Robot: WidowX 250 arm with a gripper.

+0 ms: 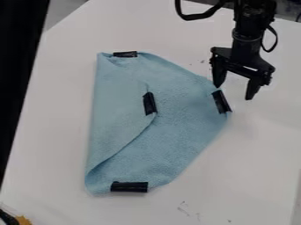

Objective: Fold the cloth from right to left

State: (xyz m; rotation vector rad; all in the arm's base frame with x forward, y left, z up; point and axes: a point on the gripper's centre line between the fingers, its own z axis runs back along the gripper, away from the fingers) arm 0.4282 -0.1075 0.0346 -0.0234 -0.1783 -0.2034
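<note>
The claw (234,92) hangs spread wide by the black strip (222,102) on the right corner of the cloth (182,127), its left side folded over on the table (247,176)

Even, diffuse light, faint soft shadows

No text, label, brand, number or sign can be read.
</note>
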